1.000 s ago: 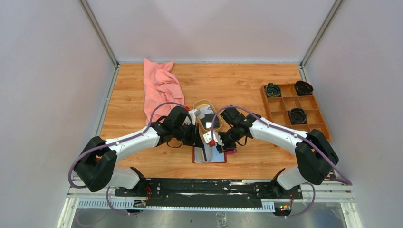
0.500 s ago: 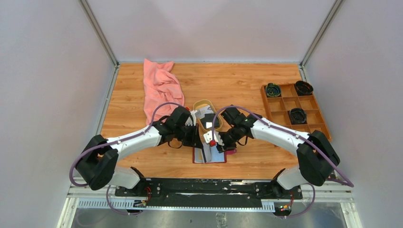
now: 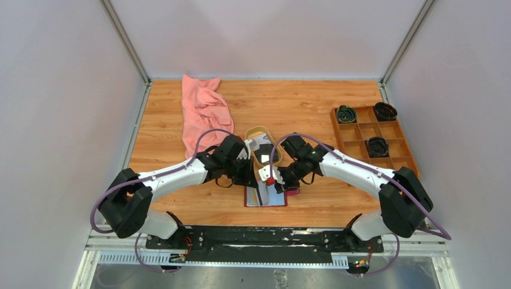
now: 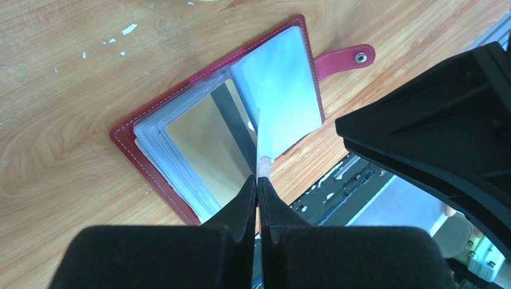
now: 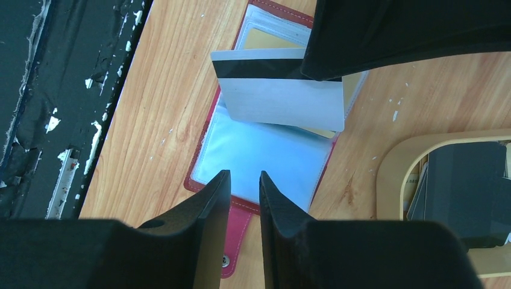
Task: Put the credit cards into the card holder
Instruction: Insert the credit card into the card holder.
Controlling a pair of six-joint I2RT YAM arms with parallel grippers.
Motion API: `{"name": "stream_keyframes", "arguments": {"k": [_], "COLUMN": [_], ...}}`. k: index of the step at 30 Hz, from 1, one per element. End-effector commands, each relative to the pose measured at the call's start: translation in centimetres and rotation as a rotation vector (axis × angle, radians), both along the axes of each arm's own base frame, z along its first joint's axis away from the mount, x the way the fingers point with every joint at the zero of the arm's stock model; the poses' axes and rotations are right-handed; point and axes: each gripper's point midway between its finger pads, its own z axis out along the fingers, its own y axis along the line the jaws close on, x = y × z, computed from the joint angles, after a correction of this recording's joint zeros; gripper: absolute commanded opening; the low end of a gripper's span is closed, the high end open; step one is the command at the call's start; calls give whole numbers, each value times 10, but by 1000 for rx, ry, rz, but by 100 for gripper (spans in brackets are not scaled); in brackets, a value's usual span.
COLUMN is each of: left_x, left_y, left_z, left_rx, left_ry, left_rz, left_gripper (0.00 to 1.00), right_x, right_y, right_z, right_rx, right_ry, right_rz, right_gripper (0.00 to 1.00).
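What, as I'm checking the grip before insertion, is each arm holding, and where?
The left gripper, jaws shut, pinches a white credit card by one edge, over the open card holder. The right gripper holds nothing, jaws slightly apart.

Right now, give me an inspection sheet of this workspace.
Surface: wooden table, pale flecks near the holder.
Job's things: card holder lies open; striped white card held on edge over it; more cards in the oval dish.
Clutter: pink cloth; compartment tray with dark coils.
Grippers: left gripper, jaws shut on the card; right gripper, jaws slightly apart, nothing seen between.
Cables: purple cables looped over both arms.
Surroundings: pale walls.
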Motion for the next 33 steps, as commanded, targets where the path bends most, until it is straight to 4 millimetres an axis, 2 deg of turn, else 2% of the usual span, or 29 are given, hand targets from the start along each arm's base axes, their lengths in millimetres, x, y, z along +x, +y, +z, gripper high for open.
{"name": "stream_keyframes", "arguments": {"k": [1,21,33], "left_x": [1,0,1], "left_y": [1,0,0], "left_z": [-4,-17,-14], "left_rx": [32,14,7], "left_ry": [10,24,11], "left_rz": [14,39,39], "left_gripper": [0,0,0], "right_x": [-2,-2,-2], "right_y": [-1,-1,-2], "right_z": [11,11,10], "right_rx": [19,22,20], "right_ry": [14,14,14], "right_rz": [-8,-6,-6], "right_gripper": [28,28,28]}}
